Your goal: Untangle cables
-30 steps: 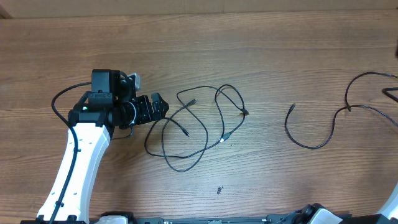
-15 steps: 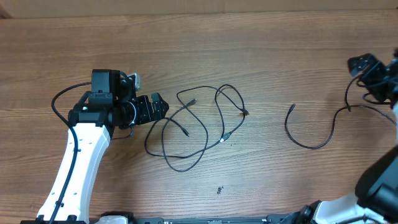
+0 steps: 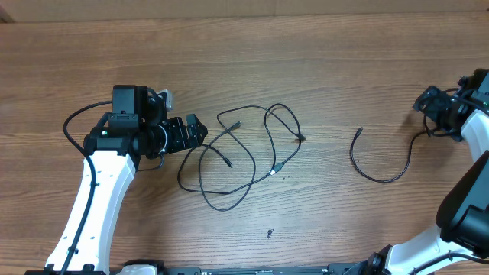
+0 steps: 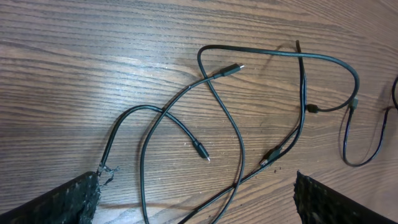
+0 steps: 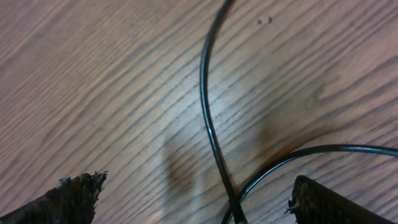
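Observation:
A tangle of thin black cables (image 3: 244, 153) with small plug ends lies at the table's middle. In the left wrist view these cables (image 4: 236, 124) loop and cross one another. My left gripper (image 3: 200, 131) is open at the tangle's left edge, and the strands lie on the table well below its fingers (image 4: 68, 199). A separate black cable (image 3: 378, 177) curves alone to the right. My right gripper (image 3: 424, 116) hovers open over that cable's far right stretch. The right wrist view shows two strands of that cable (image 5: 208, 124) meeting between the open fingers (image 5: 323, 202).
The wooden table (image 3: 306, 61) has bare wood along the back and front. A few small dark specks (image 3: 270, 233) lie near the front. The left arm's thicker black cable (image 3: 72, 122) loops off its wrist.
The right arm came into view from the right edge and moved left and down over the separate cable. The left arm and the tangle have not moved.

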Robot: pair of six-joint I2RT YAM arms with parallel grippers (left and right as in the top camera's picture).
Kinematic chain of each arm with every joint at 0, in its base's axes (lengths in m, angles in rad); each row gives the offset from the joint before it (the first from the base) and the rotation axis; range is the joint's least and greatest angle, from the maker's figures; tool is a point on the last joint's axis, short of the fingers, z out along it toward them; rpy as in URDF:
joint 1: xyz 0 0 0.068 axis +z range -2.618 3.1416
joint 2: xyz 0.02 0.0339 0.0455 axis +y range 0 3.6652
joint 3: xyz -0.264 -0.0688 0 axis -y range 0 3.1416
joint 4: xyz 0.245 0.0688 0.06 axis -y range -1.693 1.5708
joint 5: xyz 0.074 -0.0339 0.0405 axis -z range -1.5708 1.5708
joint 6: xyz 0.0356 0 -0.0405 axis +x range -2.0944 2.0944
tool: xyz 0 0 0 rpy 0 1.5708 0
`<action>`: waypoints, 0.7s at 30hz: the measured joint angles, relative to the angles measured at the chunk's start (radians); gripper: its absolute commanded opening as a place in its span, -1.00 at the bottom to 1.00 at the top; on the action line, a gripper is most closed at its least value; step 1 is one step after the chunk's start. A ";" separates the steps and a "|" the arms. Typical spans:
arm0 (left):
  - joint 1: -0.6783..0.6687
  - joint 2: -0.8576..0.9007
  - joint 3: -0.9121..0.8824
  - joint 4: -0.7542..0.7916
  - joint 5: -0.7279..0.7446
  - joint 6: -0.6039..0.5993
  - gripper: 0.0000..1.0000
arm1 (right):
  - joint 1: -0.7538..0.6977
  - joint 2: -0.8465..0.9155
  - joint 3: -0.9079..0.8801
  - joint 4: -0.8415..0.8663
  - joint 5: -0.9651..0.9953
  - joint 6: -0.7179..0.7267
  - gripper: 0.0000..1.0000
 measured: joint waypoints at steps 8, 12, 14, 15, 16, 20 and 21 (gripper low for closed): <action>0.000 0.000 0.000 0.000 0.000 0.000 0.99 | 0.000 0.015 -0.047 0.037 0.018 0.001 0.22; 0.000 0.000 0.000 0.000 0.000 0.000 0.99 | 0.000 0.046 -0.047 0.040 0.029 -0.002 0.24; 0.000 0.000 0.000 0.000 0.000 0.000 0.99 | 0.000 0.066 -0.047 0.040 0.033 -0.002 0.18; 0.000 0.000 0.000 0.000 0.000 0.000 0.99 | 0.000 0.076 -0.047 0.040 0.034 -0.002 0.11; 0.000 0.000 0.000 0.000 0.000 0.000 0.99 | 0.000 0.096 -0.047 0.039 0.034 -0.002 0.00; 0.000 0.000 0.000 0.000 0.000 0.000 0.99 | 0.000 0.105 -0.046 0.041 0.044 -0.005 -0.41; 0.000 0.000 0.000 0.000 0.000 0.000 0.98 | 0.000 0.106 -0.046 0.040 0.047 -0.005 -0.49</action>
